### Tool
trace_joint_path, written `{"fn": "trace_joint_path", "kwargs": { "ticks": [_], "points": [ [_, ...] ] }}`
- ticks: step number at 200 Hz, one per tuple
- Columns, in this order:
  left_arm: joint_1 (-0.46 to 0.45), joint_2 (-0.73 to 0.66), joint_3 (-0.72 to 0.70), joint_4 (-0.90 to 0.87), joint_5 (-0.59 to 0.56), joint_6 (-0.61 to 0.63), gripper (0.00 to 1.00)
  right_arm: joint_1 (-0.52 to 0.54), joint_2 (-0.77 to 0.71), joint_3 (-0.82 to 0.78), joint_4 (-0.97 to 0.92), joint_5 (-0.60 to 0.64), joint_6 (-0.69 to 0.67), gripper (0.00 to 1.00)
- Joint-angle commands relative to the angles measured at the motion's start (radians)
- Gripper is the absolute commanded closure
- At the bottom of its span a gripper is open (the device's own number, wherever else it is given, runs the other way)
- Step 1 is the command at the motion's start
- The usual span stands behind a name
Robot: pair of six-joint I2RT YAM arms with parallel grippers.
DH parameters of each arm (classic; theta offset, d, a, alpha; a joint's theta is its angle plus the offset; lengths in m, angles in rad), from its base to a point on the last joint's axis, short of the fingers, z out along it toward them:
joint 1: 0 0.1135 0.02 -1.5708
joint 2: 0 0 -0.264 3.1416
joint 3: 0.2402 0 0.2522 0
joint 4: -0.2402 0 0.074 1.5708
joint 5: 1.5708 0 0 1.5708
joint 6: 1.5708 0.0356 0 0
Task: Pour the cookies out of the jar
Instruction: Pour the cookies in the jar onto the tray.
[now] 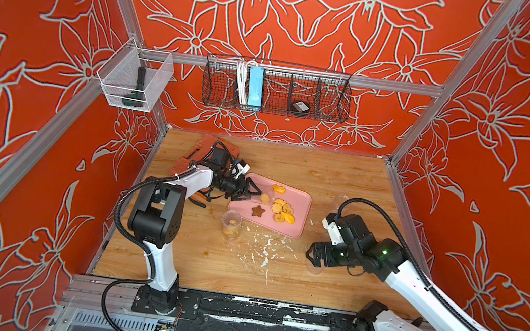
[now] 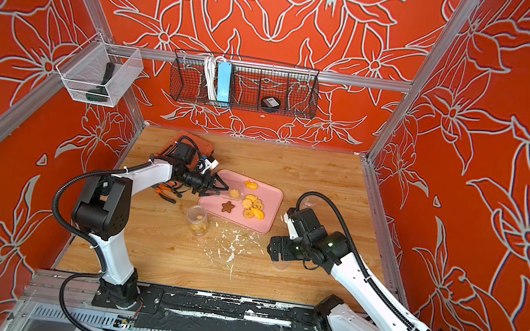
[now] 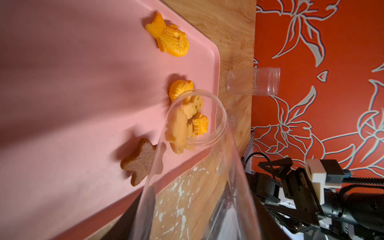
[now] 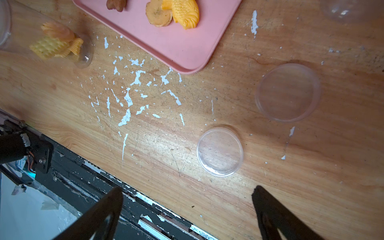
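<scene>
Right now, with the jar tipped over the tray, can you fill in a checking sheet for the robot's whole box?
Surface: wooden table, scratched, dotted with white flecks.
Job's things: clear jar tilted over the pink tray, a tan cookie at its mouth; cookies lie on the tray.
Clutter: second jar standing with cookies inside; empty jar; two clear lids; orange-handled tool.
Grippers: left gripper shut on the clear jar; right gripper open, holding nothing.
Cables: black hoses run along both arms; no snag seen.
Surroundings: red flowered walls; wire basket and mesh bin hang on the frame rails.
</scene>
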Motion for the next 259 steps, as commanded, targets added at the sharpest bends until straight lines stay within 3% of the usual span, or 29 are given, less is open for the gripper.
{"fn": "trace_joint_path", "kwargs": {
  "ticks": [1, 43, 71, 112, 134, 156, 193, 212, 235, 259],
  "points": [
    [0.007, -0.074, 0.042, -0.081, -0.07, 0.044, 0.75, 0.004, -0.021, 0.02, 0.009, -0.021, -0.017, 0.02],
    [-0.021, -0.103, 0.055, -0.157, -0.198, 0.084, 0.74, 0.003, -0.126, 0.038, 0.059, 0.02, -0.008, 0.01],
    [-0.076, -0.112, 0.065, -0.176, -0.35, 0.112, 0.75, -0.001, -0.201, 0.026, 0.093, 0.027, 0.063, 0.01],
    [-0.175, -0.112, 0.123, -0.247, -0.722, 0.152, 0.73, -0.003, -0.213, 0.047, 0.099, -0.039, 0.069, 0.01],
    [-0.189, -0.119, 0.134, -0.24, -0.678, 0.152, 0.72, -0.002, -0.226, 0.039, 0.111, -0.043, 0.08, 0.01],
    [-0.238, -0.114, 0.18, -0.29, -0.819, 0.171, 0.72, -0.002, -0.217, 0.044, 0.114, -0.061, 0.09, 0.01],
    [-0.22, -0.193, 0.203, -0.259, -0.605, 0.125, 0.72, -0.003, -0.199, 0.07, 0.1, -0.062, 0.099, 0.01],
    [-0.211, -0.278, 0.194, -0.207, -0.435, 0.092, 0.72, -0.017, -0.16, 0.155, 0.04, -0.064, 0.064, 0.01],
    [-0.183, -0.456, 0.028, -0.021, -0.231, -0.038, 0.71, -0.069, -0.108, 0.29, -0.027, -0.122, 0.036, 0.01],
    [-0.164, -0.623, -0.186, 0.193, -0.059, -0.195, 0.7, -0.152, -0.077, 0.352, 0.017, -0.314, 0.089, 0.01]
  ]
}}
